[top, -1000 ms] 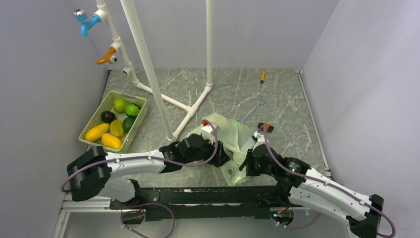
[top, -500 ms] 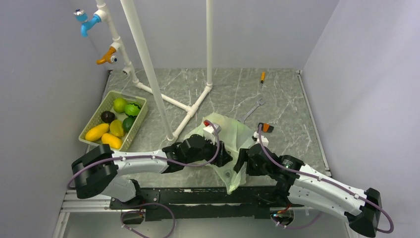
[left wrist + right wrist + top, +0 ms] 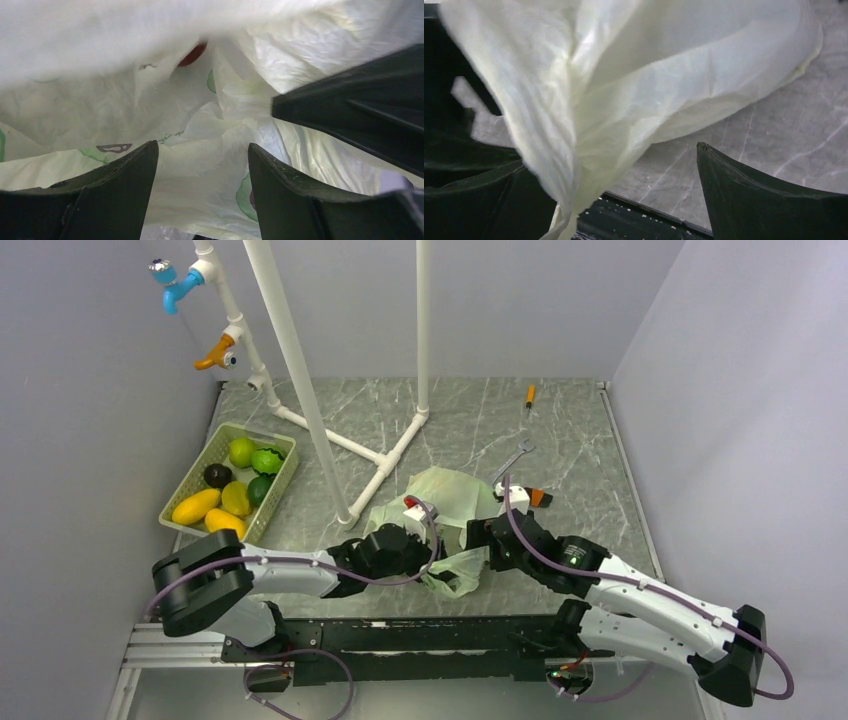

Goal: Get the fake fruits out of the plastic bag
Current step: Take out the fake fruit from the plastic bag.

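Bag-emptying step. Lower centre of the overhead view: left gripper (image 3: 202,146), fingers spread, inside the plastic bag (image 3: 447,492) mouth; right gripper (image 3: 611,160), likewise spread, at its near edge, film draped but unpinched. A red form (image 3: 193,54) deeper in, likely fruit, calls for advancing and closing. Upper left: fake fruits (image 3: 196,506) fill the basket (image 3: 190,472).

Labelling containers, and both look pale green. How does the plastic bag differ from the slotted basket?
The plastic bag is thin, crumpled film; the basket is rigid and rectangular with slotted walls. The bag lies near the table's front middle; the basket sits at its left edge. The basket's fruits lie in plain sight; the bag shows only a red shape through its film. Both are pale green.
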`<state>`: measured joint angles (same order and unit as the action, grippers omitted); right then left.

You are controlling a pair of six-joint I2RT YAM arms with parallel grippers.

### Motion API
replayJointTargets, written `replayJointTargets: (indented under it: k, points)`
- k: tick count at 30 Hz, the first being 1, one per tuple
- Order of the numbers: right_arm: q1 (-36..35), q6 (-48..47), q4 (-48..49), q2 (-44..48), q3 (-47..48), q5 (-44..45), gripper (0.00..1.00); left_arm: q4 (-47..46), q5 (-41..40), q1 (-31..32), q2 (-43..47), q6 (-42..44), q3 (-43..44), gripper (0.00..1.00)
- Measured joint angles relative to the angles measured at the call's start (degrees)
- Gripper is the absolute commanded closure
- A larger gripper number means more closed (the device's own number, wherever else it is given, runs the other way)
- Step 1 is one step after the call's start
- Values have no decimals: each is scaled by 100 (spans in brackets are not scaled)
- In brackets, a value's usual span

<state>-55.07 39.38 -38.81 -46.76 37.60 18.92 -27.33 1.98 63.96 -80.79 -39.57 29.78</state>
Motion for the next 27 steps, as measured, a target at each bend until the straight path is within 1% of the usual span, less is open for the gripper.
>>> replayJointTargets:
  k: [5,9,14,18,20,22,23,24,27]
  points:
    - [0,-603,195,258,136,-131,1,-590,197,17,-686,-238,-9,30]
    - [0,-778,317,68,529,-70,1,-857,348,68,-1172,-431,-9,30]
    - [-4,-763,474,-409,514,197,1,-966,369,120,-1189,-533,-9,27]
    - [-4,-852,675,-529,140,26,1,-863,310,127,-1034,-531,-9,27]
    - [-7,-933,822,-448,-46,-129,4,-835,284,129,-981,-531,-9,27]
    - [-11,-988,896,-332,-173,-205,12,-833,264,131,-968,-531,-9,26]
    - [-11,-992,894,-308,-179,-210,15,-822,260,133,-968,-531,-9,26]
    - [-11,-992,911,-299,-179,-208,13,-813,251,133,-966,-531,-9,26]
    - [-11,-999,914,-249,-179,-254,2,-741,195,138,-901,-531,-24,26]
